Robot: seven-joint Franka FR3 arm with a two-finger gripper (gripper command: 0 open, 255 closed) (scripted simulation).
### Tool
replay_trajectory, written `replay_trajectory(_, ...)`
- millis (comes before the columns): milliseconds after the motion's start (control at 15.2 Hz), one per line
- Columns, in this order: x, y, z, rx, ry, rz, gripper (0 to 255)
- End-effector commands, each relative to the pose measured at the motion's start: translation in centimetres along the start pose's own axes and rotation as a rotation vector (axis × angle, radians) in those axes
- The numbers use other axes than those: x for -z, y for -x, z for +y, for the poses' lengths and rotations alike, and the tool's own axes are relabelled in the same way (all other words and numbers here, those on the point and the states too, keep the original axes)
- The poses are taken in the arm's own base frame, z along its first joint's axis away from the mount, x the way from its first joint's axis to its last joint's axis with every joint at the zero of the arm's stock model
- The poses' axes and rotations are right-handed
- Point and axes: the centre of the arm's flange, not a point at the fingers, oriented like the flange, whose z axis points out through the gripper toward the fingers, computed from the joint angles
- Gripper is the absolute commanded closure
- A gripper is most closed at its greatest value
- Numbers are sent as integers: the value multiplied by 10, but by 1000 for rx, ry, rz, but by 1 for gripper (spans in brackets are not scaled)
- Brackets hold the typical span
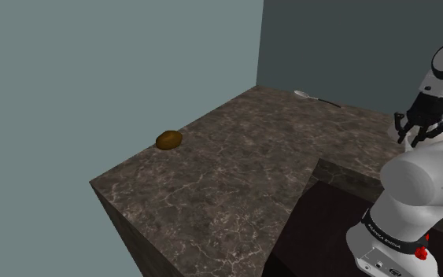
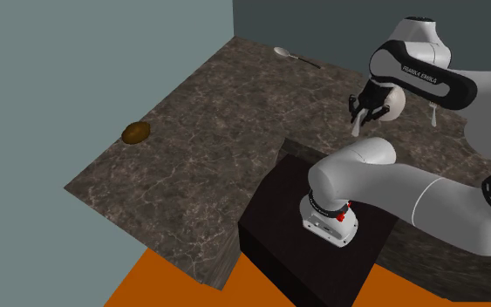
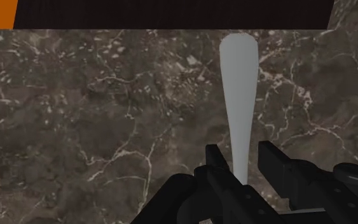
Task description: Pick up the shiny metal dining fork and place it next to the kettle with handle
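Where the white arm bends over its dark box stand, the black gripper hangs above the dark marbled counter, just past the stand's far edge. Its 2 fingers are clenched on the fork, drawn plain pale grey. The fork's narrow part sits between the fingers and its broad rounded end points away from the hand. In the second exterior view a pale tip shows below the gripper. 1 spoon lies at the counter's far corner, near the walls. 1 brown rounded lump rests by the counter's edge at that view's left, well apart from the gripper. Orange floor shows nearest.
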Motion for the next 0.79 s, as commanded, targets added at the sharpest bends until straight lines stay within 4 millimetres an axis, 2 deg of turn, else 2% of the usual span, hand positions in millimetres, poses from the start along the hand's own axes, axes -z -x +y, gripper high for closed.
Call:
replay_trajectory(0,-10,-1,1,0,0,1,255)
replay_trajectory(726,-68,-9,1,0,0,1,255)
